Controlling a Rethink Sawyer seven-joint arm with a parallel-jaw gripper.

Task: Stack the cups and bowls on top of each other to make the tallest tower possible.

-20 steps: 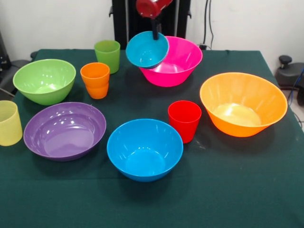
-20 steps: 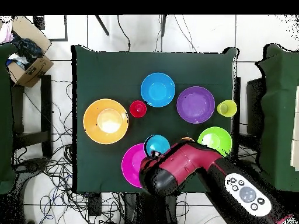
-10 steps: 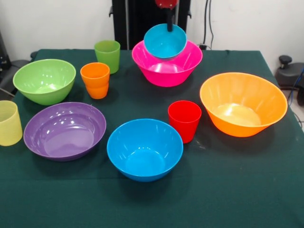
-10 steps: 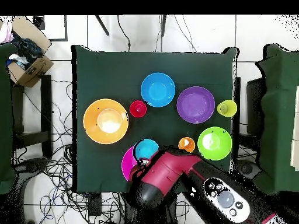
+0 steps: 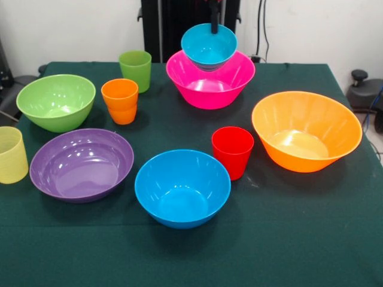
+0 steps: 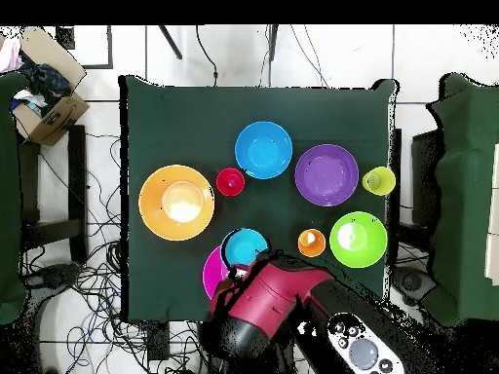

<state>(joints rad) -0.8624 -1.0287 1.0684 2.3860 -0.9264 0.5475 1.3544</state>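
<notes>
My gripper shows only as dark fingers at the top edge, shut on the far rim of the small blue bowl. It holds the bowl level over the far part of the pink bowl; whether the two touch I cannot tell. In the overhead view the red arm covers most of the pink bowl, and the small blue bowl shows beside it. The green cup, orange cup, red cup and pale yellow cup stand upright and apart.
The lime green bowl, purple bowl, large blue bowl and orange bowl sit open side up on the green cloth. A cardboard box stands off the table.
The gripper carried the small blue bowl from beside the pink bowl's rim to over it, and the bowl went from tilted to level. The arm drew back toward its base.
</notes>
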